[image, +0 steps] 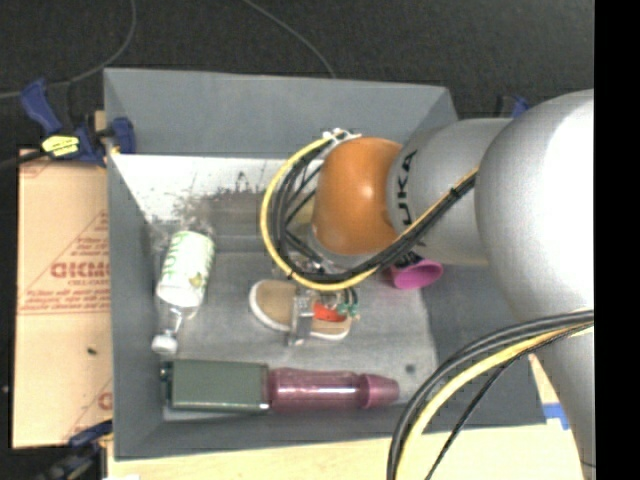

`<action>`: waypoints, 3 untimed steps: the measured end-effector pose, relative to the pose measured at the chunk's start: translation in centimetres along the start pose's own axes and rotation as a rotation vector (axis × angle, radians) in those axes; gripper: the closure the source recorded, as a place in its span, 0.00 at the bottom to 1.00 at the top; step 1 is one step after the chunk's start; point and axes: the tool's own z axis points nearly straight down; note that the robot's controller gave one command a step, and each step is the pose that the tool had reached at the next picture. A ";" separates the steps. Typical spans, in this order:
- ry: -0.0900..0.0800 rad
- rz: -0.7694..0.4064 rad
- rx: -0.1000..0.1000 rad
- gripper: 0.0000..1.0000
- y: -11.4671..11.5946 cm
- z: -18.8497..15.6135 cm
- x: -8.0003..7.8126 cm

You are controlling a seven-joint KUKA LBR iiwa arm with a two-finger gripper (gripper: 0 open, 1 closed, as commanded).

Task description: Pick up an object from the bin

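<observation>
Tan oval piece [268,304], white-rimmed, middle of grey bin [250,118]; red bit [328,313] just beside. The hand [303,320] is over it, opening: cannot tell.

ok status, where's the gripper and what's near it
Gripper low, centre, over tan disc and small red thing. Grasp not confirmed. Pink cup close by; bottle, box, purple tube apart.

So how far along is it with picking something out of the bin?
Nothing is out yet: the bottle, the grey block and the purple tube lie on the bin floor. The hand is down at mid-bin over a tan oval piece beside a red bit. A clear grasp and the lift remain.
</observation>
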 end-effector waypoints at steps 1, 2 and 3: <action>0.000 0.001 0.000 1.00 0.0 0.0 0.0; 0.000 0.002 0.000 1.00 0.0 0.0 0.0; 0.000 0.003 0.000 1.00 0.0 0.0 0.0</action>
